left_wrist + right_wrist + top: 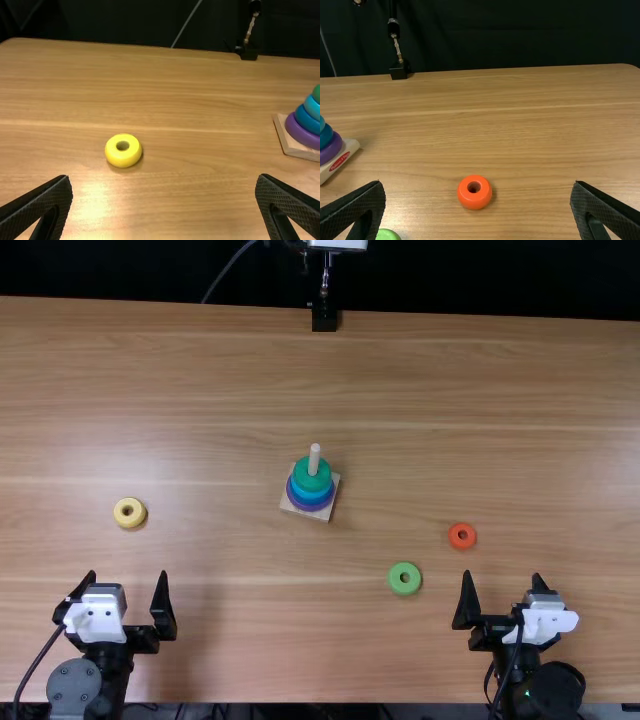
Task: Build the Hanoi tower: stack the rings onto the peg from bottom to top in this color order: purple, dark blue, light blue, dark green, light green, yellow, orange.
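My left gripper (128,602) is open at the table's near left, with the yellow ring (130,512) beyond it. My right gripper (503,602) is open at the near right; the orange ring (462,535) lies past it and the light green ring (404,578) to its left. Mid-table, the wooden base (328,513) carries purple, dark blue, light blue and dark green (312,476) rings around its upright peg (314,459). In the left wrist view, the left gripper (164,180) faces the yellow ring (123,150). In the right wrist view, the right gripper (477,185) has the orange ring (474,192) before it.
At the far edge of the table (480,400), a black stand (324,316) holds a pale device above it. A dark curtain hangs behind the table.
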Robot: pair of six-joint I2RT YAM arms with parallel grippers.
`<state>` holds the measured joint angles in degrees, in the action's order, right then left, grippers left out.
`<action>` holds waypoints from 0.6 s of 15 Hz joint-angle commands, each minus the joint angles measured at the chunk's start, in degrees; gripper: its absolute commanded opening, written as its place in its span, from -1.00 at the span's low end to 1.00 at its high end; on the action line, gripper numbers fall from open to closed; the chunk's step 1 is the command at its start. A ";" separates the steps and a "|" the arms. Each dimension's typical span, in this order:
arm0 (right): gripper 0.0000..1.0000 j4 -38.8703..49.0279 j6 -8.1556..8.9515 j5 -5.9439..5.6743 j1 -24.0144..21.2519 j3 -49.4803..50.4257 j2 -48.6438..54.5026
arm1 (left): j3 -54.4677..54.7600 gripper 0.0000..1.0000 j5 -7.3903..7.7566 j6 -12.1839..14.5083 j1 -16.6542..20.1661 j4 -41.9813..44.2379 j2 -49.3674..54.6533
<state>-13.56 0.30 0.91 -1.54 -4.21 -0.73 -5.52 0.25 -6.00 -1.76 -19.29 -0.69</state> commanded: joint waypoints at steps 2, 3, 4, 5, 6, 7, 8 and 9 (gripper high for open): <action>1.00 -4.22 0.13 0.15 -0.74 3.06 0.73 | 5.52 1.00 1.44 0.73 0.62 -6.76 0.69; 1.00 -4.22 0.13 0.15 -0.66 3.06 0.73 | 5.52 1.00 1.01 0.73 0.27 -6.97 0.69; 1.00 -4.22 0.13 0.15 -0.66 3.06 0.73 | 5.52 1.00 0.38 0.73 0.00 -7.08 0.69; 1.00 -4.22 0.13 0.15 -0.66 3.06 0.73 | 5.52 1.00 0.38 0.73 -0.09 -7.08 0.69; 1.00 -4.22 0.13 0.15 -0.74 3.06 0.73 | 5.52 1.00 0.38 0.73 -0.09 -7.08 0.69; 1.00 -4.22 0.13 0.15 -0.74 3.06 0.73 | 5.52 1.00 0.38 0.73 0.00 -7.08 0.69; 1.00 -4.22 0.13 0.15 -0.66 3.06 0.73 | 5.52 1.00 0.38 0.73 0.00 -7.08 0.69; 1.00 -4.22 0.13 0.15 -0.66 3.06 0.73 | 5.52 1.00 0.38 0.73 0.00 -7.08 0.69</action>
<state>-13.54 0.30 0.89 -1.56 -4.21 -0.73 -6.00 0.45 -6.00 -1.78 -21.52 -0.67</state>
